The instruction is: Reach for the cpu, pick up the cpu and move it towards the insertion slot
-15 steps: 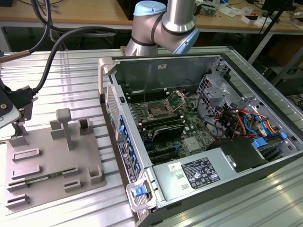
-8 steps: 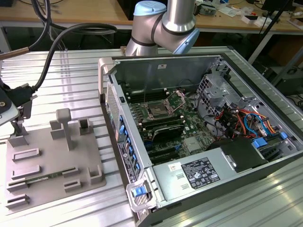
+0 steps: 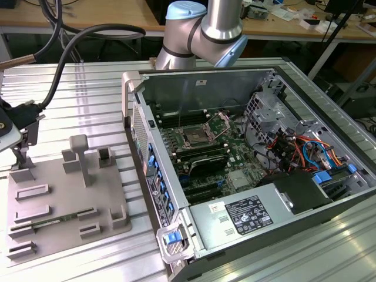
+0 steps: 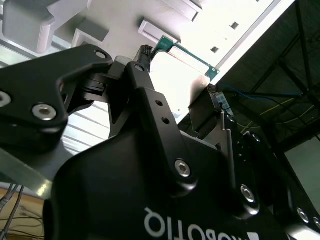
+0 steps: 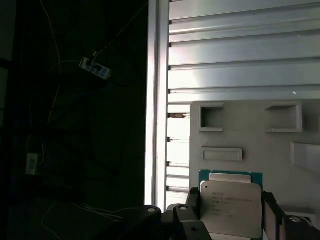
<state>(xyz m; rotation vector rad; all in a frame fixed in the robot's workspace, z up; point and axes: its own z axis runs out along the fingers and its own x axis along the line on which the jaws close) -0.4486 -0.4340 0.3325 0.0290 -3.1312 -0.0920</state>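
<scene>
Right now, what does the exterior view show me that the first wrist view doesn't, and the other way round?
Exterior view: the open computer case, its green motherboard with the insertion slot, the robot arm and a memory stick lying in a recess.
First wrist view: the cpu close up, silvery top towards the camera, with the gripper on either side of it.
Both: the grey tray and the ribbed metal table under it.
</scene>
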